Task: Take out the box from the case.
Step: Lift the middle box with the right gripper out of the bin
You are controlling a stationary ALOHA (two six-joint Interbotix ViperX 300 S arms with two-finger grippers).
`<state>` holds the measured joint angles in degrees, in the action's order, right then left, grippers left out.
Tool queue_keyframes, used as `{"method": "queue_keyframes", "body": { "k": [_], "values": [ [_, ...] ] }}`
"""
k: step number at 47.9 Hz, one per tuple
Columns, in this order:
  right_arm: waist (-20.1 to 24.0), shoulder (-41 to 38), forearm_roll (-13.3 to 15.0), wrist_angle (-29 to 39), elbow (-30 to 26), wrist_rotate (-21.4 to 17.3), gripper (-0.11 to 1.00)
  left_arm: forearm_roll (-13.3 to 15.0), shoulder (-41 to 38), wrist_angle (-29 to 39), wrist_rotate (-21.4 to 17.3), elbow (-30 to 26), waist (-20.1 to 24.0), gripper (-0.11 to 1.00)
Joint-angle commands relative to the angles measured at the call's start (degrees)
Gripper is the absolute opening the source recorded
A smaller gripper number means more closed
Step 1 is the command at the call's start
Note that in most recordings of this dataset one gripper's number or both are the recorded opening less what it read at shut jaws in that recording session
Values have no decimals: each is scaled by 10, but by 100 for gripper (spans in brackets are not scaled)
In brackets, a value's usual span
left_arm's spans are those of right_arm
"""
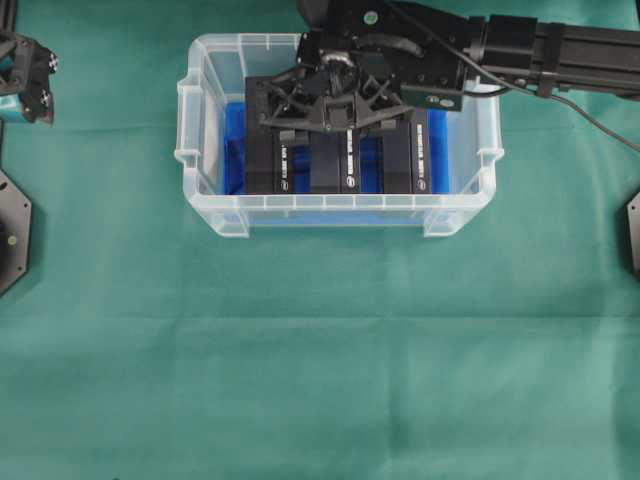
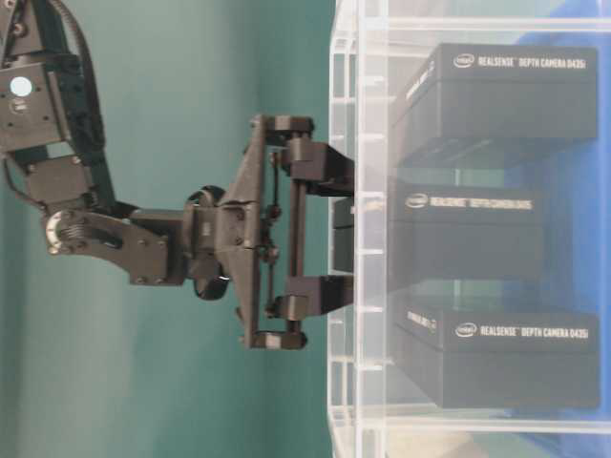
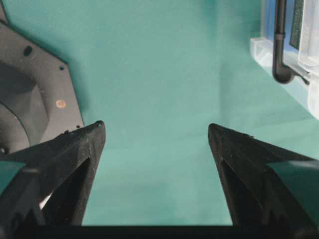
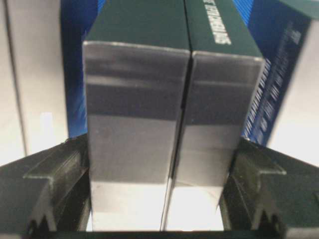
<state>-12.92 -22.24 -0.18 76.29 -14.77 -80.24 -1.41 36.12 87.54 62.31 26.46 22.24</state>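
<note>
The clear case [image 1: 340,205] stands at the back middle of the green cloth, its wall [image 2: 348,95] close in the table-level view. Three dark boxes stand side by side in the case. My right gripper [image 1: 335,130] reaches down into the case and is shut on the middle box [image 1: 335,165], one finger on each side [image 2: 334,234]. In the right wrist view this box [image 4: 134,109] fills the gap between the fingers [image 4: 160,145], touching both. It is raised above its neighbours. My left gripper [image 1: 25,90] hangs open and empty at the far left [image 3: 155,127].
The other two boxes [image 1: 268,150] [image 1: 405,150] flank the gripped one closely. Black base plates lie at the left edge [image 1: 10,230] and the right edge [image 1: 632,230]. A corner of the case [image 3: 279,55] shows in the left wrist view. Green cloth covers the table.
</note>
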Motion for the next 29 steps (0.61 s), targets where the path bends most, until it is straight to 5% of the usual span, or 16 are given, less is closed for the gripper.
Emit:
{"method": "queue_keyframes", "body": {
  "k": [1, 29],
  "values": [
    [1, 37, -1, 20, -27, 2, 69, -3, 5, -2, 0, -5, -1, 83],
    [1, 62, 8, 131, -137, -2, 68, -2, 14, -2, 0, -2, -2, 83]
  ]
}}
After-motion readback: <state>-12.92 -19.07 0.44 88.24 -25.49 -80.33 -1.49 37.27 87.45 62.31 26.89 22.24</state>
